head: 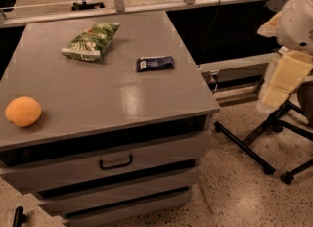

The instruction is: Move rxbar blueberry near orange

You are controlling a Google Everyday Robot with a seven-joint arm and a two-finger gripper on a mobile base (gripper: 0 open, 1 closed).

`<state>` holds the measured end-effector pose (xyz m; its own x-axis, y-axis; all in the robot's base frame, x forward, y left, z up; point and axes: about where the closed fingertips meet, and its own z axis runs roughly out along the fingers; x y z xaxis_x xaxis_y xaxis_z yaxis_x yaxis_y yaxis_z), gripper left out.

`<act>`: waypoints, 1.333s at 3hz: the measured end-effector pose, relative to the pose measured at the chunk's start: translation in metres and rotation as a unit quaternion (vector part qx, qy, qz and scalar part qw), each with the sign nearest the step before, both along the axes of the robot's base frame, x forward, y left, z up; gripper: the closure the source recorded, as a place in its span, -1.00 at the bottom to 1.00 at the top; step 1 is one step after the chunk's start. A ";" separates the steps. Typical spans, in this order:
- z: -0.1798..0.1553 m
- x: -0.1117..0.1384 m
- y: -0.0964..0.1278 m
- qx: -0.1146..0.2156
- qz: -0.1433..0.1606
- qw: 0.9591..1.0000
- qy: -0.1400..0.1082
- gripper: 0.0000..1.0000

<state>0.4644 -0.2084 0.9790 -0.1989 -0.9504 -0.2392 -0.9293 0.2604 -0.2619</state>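
The rxbar blueberry (155,63) is a flat dark blue bar with a white patch at its left end. It lies on the grey cabinet top (107,99), right of centre and toward the back. The orange (23,111) sits at the front left of the same top, far from the bar. My gripper (281,81) is the cream-coloured part under the white arm at the right edge of the view. It hangs beside the cabinet, off its right side, well away from both objects and holding nothing that I can see.
A green crinkly snack bag (91,41) lies at the back of the top, left of the bar. The cabinet has drawers with a handle (116,163) in front. Black stand legs (254,147) spread on the floor at the right. A rail and an office chair stand behind.
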 end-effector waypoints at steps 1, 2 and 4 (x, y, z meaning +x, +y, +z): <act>0.007 0.048 0.016 0.028 0.021 0.999 -0.025 -1.00; 0.010 0.111 0.043 0.073 0.052 0.995 -0.041 -1.00; -0.036 0.207 0.096 0.215 0.079 0.973 0.005 -1.00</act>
